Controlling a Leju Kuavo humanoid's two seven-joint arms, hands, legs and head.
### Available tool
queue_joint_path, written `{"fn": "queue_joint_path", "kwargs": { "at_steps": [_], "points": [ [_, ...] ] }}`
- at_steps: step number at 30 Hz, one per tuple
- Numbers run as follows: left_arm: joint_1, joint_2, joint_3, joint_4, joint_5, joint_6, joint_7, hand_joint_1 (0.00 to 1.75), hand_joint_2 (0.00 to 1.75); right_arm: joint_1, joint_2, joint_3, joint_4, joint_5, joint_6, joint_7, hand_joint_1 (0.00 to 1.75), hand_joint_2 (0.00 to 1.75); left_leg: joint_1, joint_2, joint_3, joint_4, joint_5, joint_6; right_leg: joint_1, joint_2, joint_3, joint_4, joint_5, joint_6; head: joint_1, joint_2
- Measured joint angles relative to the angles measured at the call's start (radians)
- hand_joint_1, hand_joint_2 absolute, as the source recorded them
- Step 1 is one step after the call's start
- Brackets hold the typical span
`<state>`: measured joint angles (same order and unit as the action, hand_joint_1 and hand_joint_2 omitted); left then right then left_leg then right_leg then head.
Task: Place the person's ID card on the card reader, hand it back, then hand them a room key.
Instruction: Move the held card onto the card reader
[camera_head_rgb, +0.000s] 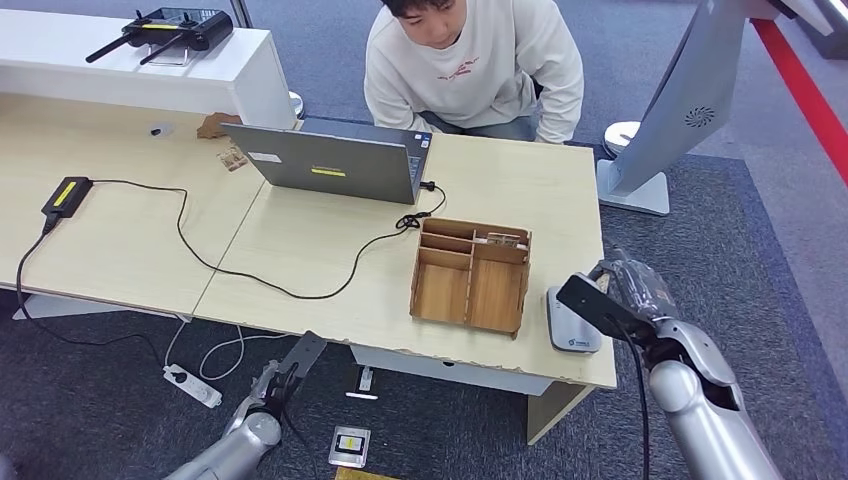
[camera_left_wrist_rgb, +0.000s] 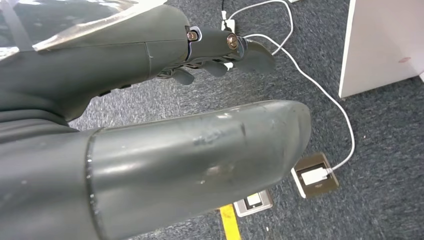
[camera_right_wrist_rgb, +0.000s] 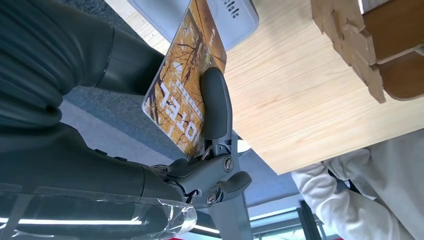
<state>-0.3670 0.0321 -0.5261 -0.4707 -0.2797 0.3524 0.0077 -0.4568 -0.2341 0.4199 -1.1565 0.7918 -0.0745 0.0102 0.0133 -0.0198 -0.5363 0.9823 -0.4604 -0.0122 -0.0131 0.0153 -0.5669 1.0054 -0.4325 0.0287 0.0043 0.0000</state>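
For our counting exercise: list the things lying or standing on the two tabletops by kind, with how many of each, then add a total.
Laptop: 1
Wooden organiser box: 1
Card reader: 1
Black box with yellow label: 1
Brown scrap: 1
Small patterned piece: 1
Small dark object: 1
Total: 7

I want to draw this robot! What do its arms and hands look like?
Both arms are shiny silver tubes. The right hand and left hand are dark grey, with a thick grey thumb, darker fingers and small silver screws. Clear plastic wraps the wrists, and a thin black cable runs along the right arm.
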Motion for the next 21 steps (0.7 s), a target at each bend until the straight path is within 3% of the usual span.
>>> {"fn": "queue_joint_path", "kwargs": {
  "at_steps": [21],
  "points": [
    [-0.007,-0.007,-0.002,0.004,0.020,0.009,0.012,0.00,0.00,-0.027,0.081,0.090,0.064,-0.008,0.054,0.009,1.75,1.75,0.000,0.000,0.000,0.000,0.000,0.000,0.000,0.000,0.000,0.000,0.000,0.000,0.000,0.000]
  ]
}}
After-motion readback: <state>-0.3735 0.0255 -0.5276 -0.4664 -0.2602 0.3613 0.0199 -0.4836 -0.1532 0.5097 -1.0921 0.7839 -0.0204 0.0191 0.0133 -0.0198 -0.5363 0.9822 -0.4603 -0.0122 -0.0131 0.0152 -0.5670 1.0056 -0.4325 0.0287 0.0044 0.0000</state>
